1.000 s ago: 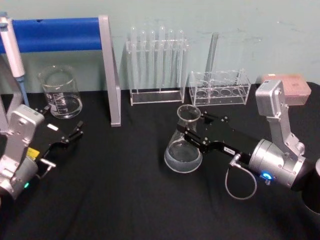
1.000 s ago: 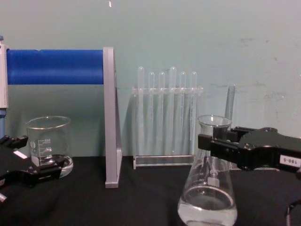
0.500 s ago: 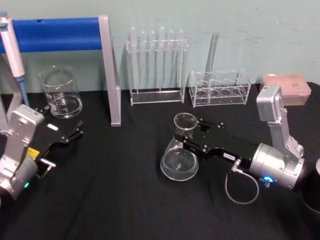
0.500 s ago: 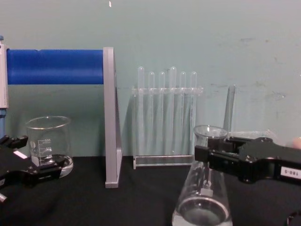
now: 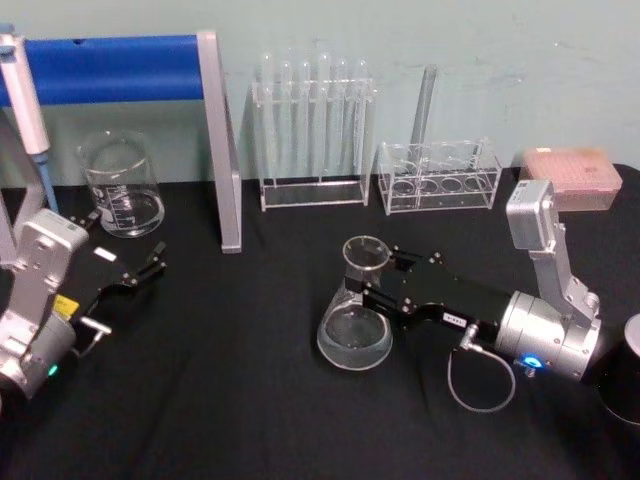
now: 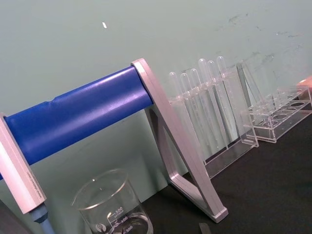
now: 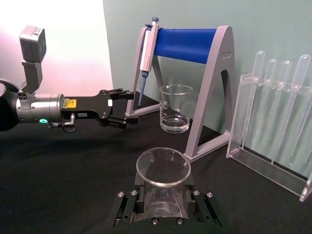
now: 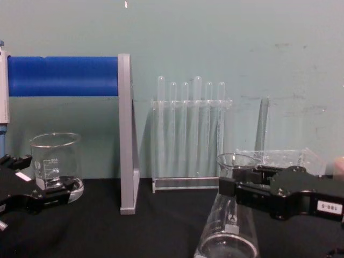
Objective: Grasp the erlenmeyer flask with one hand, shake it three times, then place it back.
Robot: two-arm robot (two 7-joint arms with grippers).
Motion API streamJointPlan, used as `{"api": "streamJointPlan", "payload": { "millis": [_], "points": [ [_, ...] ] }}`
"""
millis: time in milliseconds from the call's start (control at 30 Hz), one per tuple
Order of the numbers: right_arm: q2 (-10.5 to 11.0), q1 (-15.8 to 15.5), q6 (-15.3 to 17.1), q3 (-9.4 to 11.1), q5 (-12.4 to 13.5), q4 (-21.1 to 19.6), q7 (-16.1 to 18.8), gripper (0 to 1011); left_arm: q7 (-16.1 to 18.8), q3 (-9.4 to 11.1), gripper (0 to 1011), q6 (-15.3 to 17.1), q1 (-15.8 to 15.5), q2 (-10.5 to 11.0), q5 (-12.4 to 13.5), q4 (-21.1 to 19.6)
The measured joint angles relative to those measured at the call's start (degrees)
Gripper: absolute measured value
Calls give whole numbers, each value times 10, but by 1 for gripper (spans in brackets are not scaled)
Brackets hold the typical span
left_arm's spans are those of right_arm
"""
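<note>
Silver-grey jointed arms end in black pincers. The right pincer (image 5: 370,283) wears a white numbered label (image 8: 328,207), with a looped grey cable (image 5: 480,378) and blue light (image 5: 530,361) behind; the left pincer (image 5: 150,265) arm has a yellow sticker (image 5: 62,307).

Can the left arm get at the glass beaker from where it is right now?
Probably yes. The left tool sits open just in front of the beaker, with nothing standing between them; the stand's grey leg stands off to one side.
</note>
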Motion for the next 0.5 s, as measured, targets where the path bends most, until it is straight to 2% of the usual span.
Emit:
{"api": "streamJointPlan", "payload": {
  "millis": [500],
  "points": [
    [-4,14,-10,-15,7,28,7,448,0,0,1001,0,0,0,0,0]
  ]
}}
